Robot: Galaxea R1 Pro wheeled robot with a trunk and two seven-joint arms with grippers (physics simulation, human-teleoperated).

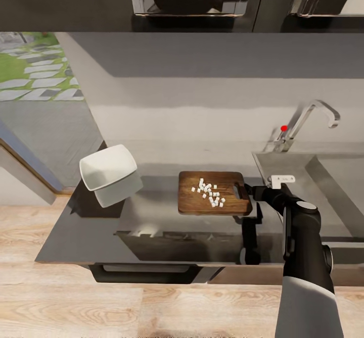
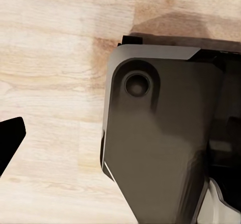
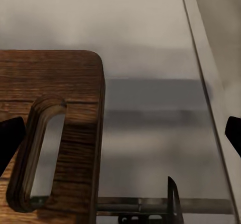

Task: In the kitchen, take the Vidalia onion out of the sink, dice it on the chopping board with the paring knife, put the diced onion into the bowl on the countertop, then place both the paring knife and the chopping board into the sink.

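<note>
Head view showed the chopping board (image 1: 215, 193) lying flat on the countertop (image 1: 81, 232) at the middle of the frame, its handle slot at the right-hand end and a scatter of small white onion pieces (image 1: 210, 193) on its middle. The white bowl (image 1: 109, 173) stood tilted at the left of the frame, well apart from the board, and the sink (image 1: 323, 176) with its tap (image 1: 308, 121) filled the right side. By its look the board was a stiff, fairly heavy slab that would not bend, so it could be taken by the slotted end, with one finger through the slot or both across the edge; the dice looked light and loose, likely to slide or roll off if the board tipped sideways, so it would want to be kept level until it reached the bowl. The right gripper (image 1: 251, 190) sat at the board's slotted end, at countertop height, with the dark forearm rising from the lower right of the frame and bent at the wrist toward the board. In the right wrist view the slot (image 3: 42, 153) lay at the lower left and the dark fingertips (image 3: 10, 138) showed at the two side edges of the frame, spread wide, with nothing pinched between them. Left wrist view looked down on pale wooden floor (image 2: 50, 58) and a dark part of the robot's body (image 2: 160, 143); one dark fingertip showed at the left edge, and I could not tell whether those fingers were spread or together.
</note>
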